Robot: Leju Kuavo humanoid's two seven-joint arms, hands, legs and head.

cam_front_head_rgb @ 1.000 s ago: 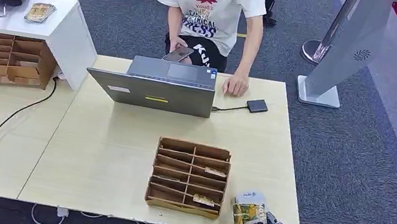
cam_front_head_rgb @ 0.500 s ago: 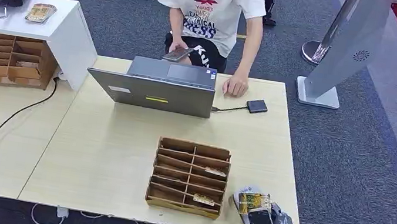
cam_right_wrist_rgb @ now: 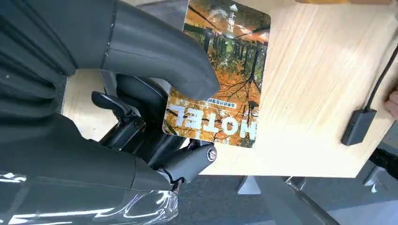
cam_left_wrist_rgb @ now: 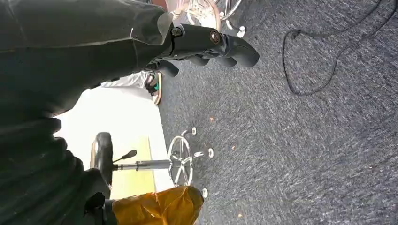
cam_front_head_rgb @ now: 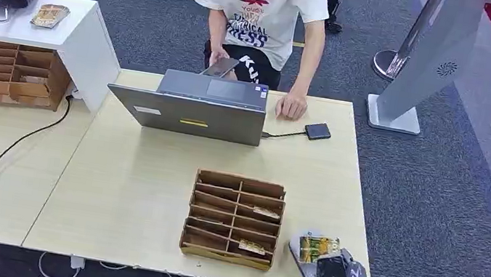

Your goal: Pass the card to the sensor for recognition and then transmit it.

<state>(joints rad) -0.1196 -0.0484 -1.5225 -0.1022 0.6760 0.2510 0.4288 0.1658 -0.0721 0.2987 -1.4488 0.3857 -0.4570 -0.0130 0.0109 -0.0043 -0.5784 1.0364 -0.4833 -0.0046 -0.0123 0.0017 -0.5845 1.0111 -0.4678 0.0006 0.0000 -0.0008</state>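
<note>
Card [cam_right_wrist_rgb: 220, 79] nearer table [cam_front_head_rgb: 147, 190] edge

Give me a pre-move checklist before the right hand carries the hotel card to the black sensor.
1. Card held: ok. The right hand pinches the card under its thumb.
2. Card clear of the cardboard organizer: ok, beside it.
3. Sensor uncovered: ok, bare on the table.
4. Path free: not ok. A person's hand rests near the sensor.
5. Sensor cabled to the laptop: ok.
6. Left hand out of the way: ok, hangs over carpet, holding nothing.
</note>
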